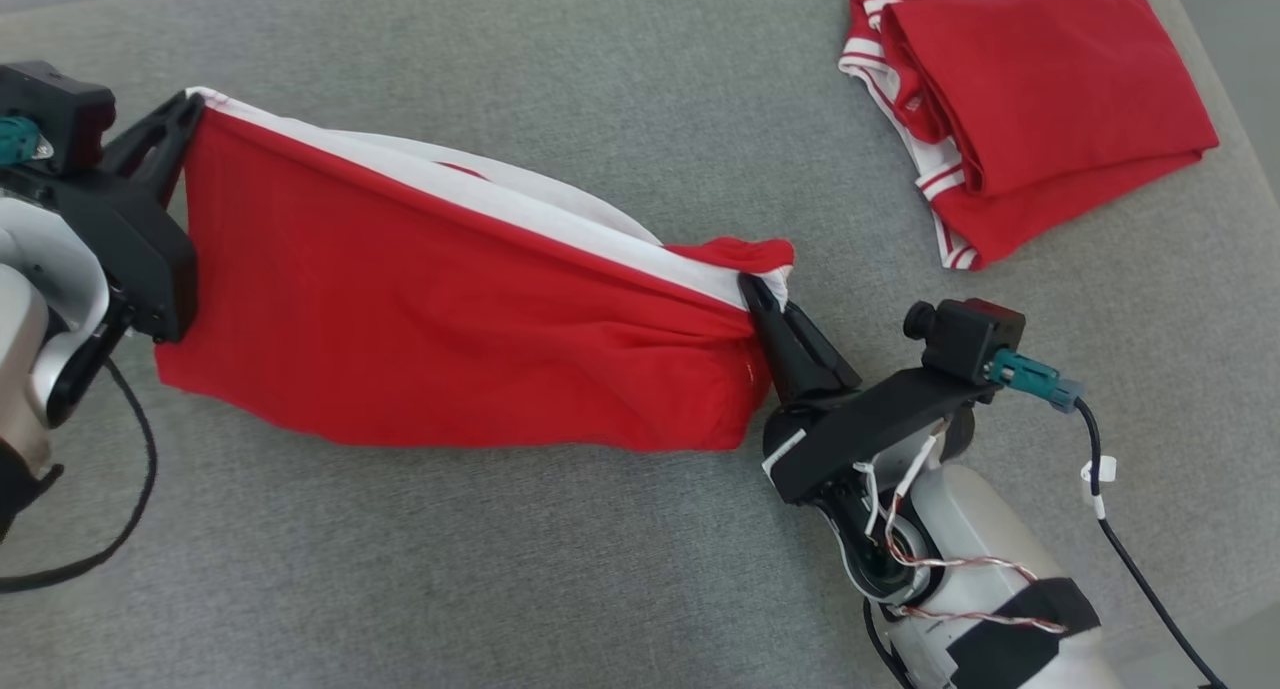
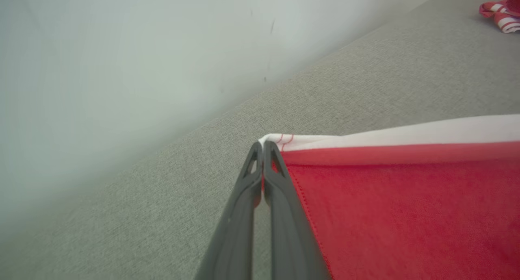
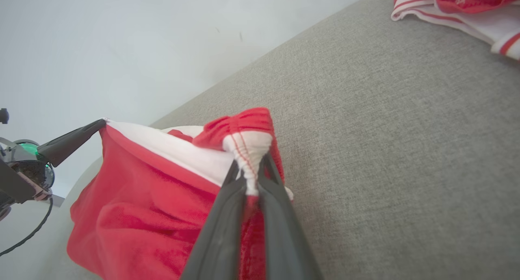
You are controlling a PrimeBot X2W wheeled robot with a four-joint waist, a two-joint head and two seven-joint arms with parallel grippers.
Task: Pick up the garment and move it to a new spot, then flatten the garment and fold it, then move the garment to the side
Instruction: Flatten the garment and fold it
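Note:
A red garment [image 1: 440,319] with a white band along its top edge hangs stretched between my two grippers above the grey surface. My left gripper [image 1: 185,109] is shut on its left corner; the left wrist view has the fingers [image 2: 280,178] pinching the white hem of the garment [image 2: 406,207]. At the other end, my right gripper [image 1: 752,294] is shut on a bunched corner, and in the right wrist view its fingers [image 3: 264,186] clamp gathered red and white cloth of the garment [image 3: 154,215]. The lower edge sags toward the surface.
A second red garment with white striped trim [image 1: 1030,109] lies folded at the far right of the grey upholstered surface [image 1: 500,569], also seen as folded cloth [image 3: 459,7] in the right wrist view. A pale wall [image 2: 122,68] runs behind. A black cable [image 1: 1140,569] trails from my right arm.

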